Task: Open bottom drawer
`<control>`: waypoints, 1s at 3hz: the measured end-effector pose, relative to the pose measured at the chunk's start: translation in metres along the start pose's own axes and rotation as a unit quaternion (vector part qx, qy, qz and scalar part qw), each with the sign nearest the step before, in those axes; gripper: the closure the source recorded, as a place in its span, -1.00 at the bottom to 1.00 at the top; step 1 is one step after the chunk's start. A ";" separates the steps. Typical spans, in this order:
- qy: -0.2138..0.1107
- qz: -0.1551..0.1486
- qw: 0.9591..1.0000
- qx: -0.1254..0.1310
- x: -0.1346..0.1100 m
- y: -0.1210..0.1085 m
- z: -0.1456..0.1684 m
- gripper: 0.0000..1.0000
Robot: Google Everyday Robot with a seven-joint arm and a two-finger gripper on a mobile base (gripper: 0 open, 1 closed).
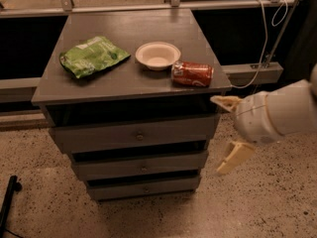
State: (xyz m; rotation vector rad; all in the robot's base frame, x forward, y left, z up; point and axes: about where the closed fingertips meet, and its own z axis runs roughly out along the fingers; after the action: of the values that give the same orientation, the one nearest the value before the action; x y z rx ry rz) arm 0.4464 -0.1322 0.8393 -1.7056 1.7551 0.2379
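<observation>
Bottom drawer [144, 188] near speckled floor [270, 205], gripper [217, 135] (jaws apart) to its right

The cream two-finger gripper [229, 130], fingers spread wide, hangs just right of the grey wooden cabinet [124, 78], above and apart from the narrow grey knobbed bottom drawer [124, 190].

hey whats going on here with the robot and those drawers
A one-armed robot is at a grey drawer unit, set to open the bottom drawer. Its claw hangs open to the right of the unit, about level with the top and middle drawers, touching nothing. The bottom drawer's knob is not yet gripped. On top sit a green bag, a white bowl and a red can lying on its side.
</observation>
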 end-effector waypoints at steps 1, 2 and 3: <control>-0.040 -0.042 0.998 0.004 0.011 0.017 0.055 -1.00; -0.083 -0.118 0.990 -0.003 0.019 0.017 0.076 -1.00; -0.079 -0.122 0.989 0.000 0.017 0.017 0.076 -1.00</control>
State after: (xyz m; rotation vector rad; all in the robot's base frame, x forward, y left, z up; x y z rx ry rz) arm 0.4572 -0.1016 0.7667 -1.8283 1.4179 0.2560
